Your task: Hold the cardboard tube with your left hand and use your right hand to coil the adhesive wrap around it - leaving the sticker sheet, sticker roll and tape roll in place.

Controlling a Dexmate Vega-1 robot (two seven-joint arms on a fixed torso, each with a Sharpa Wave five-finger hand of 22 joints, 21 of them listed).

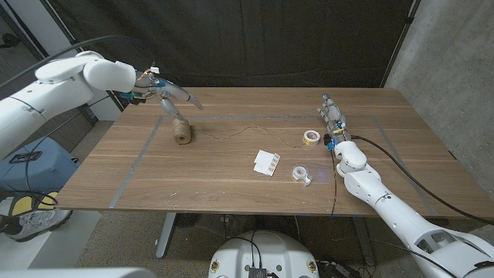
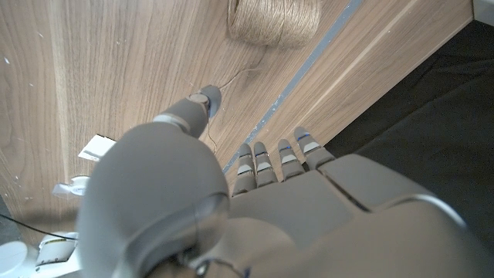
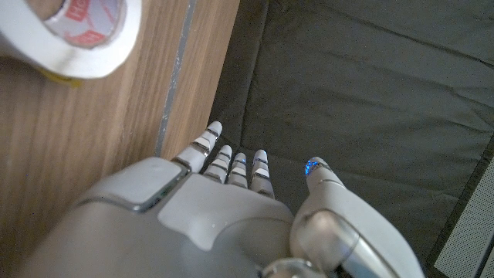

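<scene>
The cardboard tube [image 1: 181, 133], already thick with brown wrap, lies on its side on the left half of the tabletop, its long axis horizontal. A loose thin strand [image 1: 247, 131] trails from it across the wood toward the tape roll [image 1: 311, 137] near the far right corner. My left hand [image 1: 166, 96] hovers just behind the tube by the far edge, fingers straight and slightly apart, gripping nothing. My right hand [image 1: 333, 116] stands beside the tape roll, fingers stretched toward the far edge and close together, empty. The sticker sheet [image 1: 267, 162] and sticker roll [image 1: 301, 174] sit toward the near edge.
</scene>
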